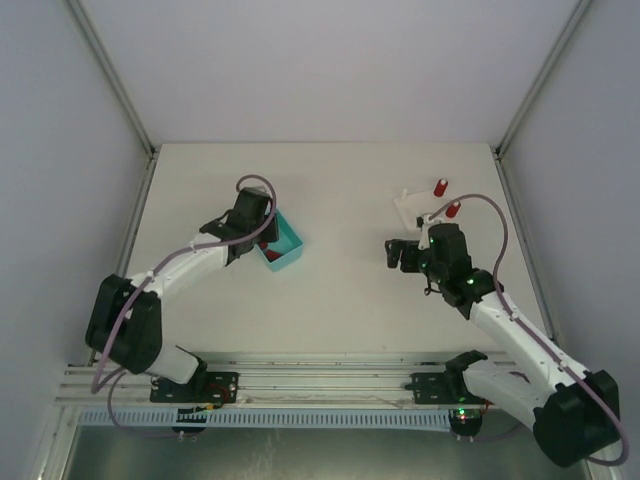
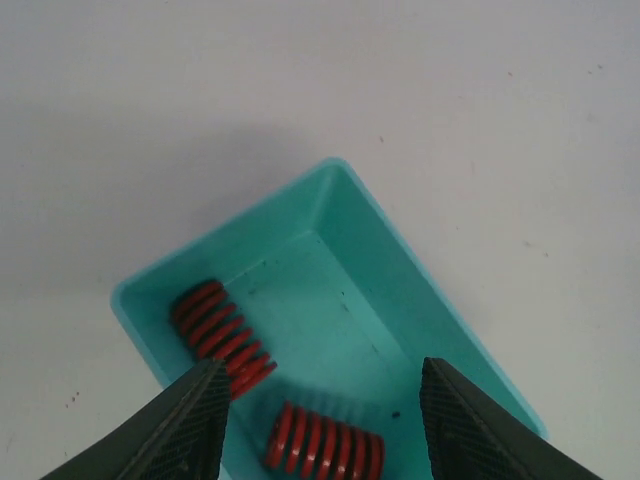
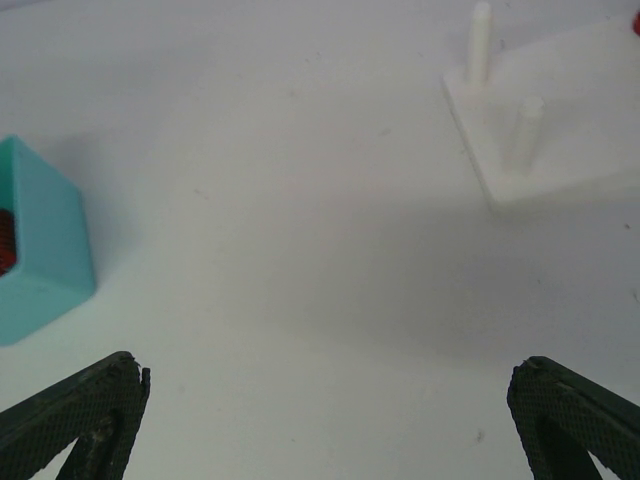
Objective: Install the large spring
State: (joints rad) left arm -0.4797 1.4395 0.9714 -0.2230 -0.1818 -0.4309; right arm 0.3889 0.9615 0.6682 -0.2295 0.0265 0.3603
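Two red springs lie in the teal bin [image 2: 400, 262]: one [image 2: 222, 338] by its left wall, the other [image 2: 325, 443] nearer me. I cannot tell which of them is the large spring. My left gripper [image 2: 322, 420] hangs over the bin with its jaws apart on either side of the nearer spring, touching neither. From above, the left gripper [image 1: 262, 243] covers the bin's [image 1: 292, 243] far left corner. My right gripper [image 1: 398, 253] stands wide open over bare table, left of the white peg plate [image 3: 570, 130]. Two bare pegs [image 3: 524, 130] show there.
On the plate's [image 1: 412, 208] far side two red springs [image 1: 440, 186] [image 1: 452, 209] sit upright on pegs. The teal bin [image 3: 40, 250] shows at the left edge of the right wrist view. Grey walls close the table in on three sides.
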